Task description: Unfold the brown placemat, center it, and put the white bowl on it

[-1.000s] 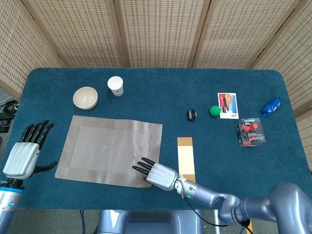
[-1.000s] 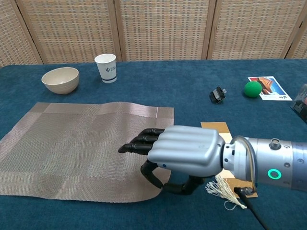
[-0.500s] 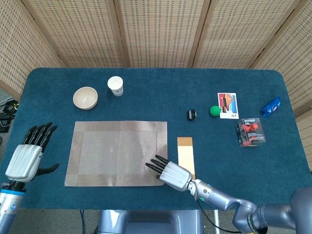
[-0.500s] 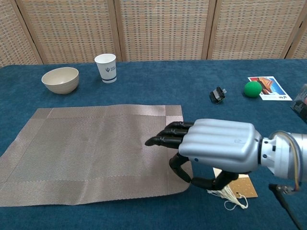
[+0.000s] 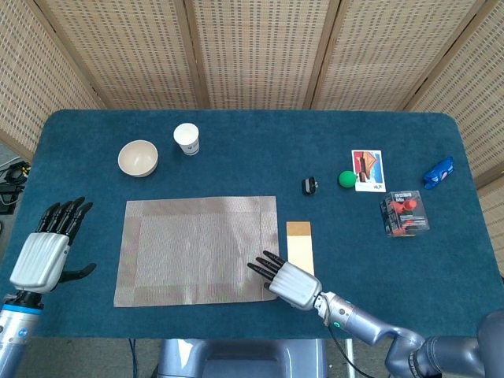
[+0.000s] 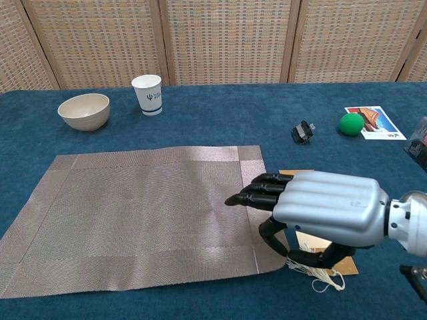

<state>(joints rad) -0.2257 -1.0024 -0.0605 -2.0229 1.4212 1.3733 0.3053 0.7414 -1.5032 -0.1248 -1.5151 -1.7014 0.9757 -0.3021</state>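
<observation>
Brown placemat (image 5: 197, 250) flat, unfolded, left of centre. Right hand (image 5: 285, 280) at its near-right corner, touching it, some fingers extended; exact grip unclear. Left hand (image 5: 45, 250) spread, empty. White bowl (image 5: 138, 157) beyond mat beside paper cup (image 5: 187, 138). Tan card (image 5: 300, 246) just right of mat.

wall: woven wicker panels (image 5: 260, 47) | table: dark blue felt top (image 5: 260, 150)

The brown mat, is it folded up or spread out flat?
Spread out flat. The brown placemat shows one full rectangle with its border all round, and the right hand touches its corner.
</observation>
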